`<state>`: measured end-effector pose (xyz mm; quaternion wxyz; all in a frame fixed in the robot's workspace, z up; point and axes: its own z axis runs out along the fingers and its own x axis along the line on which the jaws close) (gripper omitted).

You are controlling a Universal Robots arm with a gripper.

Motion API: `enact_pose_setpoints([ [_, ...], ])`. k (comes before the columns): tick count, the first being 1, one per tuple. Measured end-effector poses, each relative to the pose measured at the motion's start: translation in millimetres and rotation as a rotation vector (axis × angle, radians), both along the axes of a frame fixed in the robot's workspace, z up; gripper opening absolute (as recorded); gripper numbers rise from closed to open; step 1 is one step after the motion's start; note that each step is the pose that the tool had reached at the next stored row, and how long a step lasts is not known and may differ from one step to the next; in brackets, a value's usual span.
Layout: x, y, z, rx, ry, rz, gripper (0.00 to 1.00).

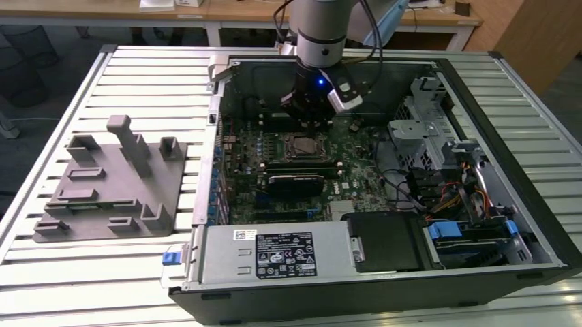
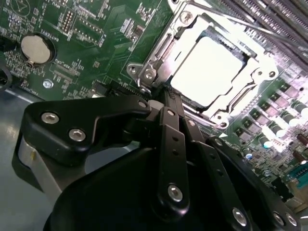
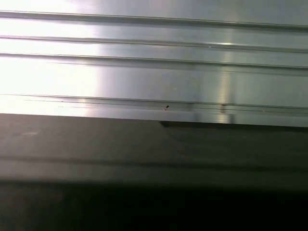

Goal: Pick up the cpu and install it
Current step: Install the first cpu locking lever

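The cpu (image 2: pixel 208 67) lies flat inside the motherboard socket, its shiny top glaring bright, with the socket's metal frame (image 2: pixel 154 65) around it. In the exterior view the cpu (image 1: pixel 303 146) shows as a small grey square in the middle of the board. My gripper (image 1: pixel 314 127) hangs inside the open computer case, just behind the socket. In the second wrist view its black fingertips (image 2: pixel 169 98) are pressed together at the socket's edge, shut with nothing between them.
The open computer case (image 1: pixel 509 170) lies on a slatted metal table (image 1: pixel 118 272). A grey fixture block (image 1: pixel 114 184) with upright posts stands at the exterior view's left. Cables, drive cages and a power supply (image 1: pixel 272 255) crowd the case around the board.
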<state>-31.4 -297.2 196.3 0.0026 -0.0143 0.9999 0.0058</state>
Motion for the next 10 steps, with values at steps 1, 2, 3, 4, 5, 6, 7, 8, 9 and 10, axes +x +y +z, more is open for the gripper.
enact_pose_setpoints([
  [1,0.0,0.0,0.1,0.0049,0.0004,0.000,0.11],
  [2,0.2,0.3,-0.2,0.0103,0.0000,0.000,0.11],
  [3,0.3,0.6,-0.4,0.0163,-0.0006,0.000,0.11],
  [4,0.4,0.7,-0.4,0.0209,-0.0010,0.000,0.11],
  [5,0.4,0.6,-0.2,0.0249,-0.0011,0.000,0.11],
  [6,0.3,0.6,0.2,0.0286,-0.0009,0.000,0.11],
  [7,0.3,0.5,0.9,0.0308,-0.0007,0.000,0.11],
  [8,0.2,0.5,2.3,0.0323,-0.0005,0.000,0.11],
  [9,0.3,0.5,4.2,0.0332,-0.0008,0.000,0.11],
  [10,0.2,0.5,6.5,0.0330,-0.0005,0.000,0.11],
])
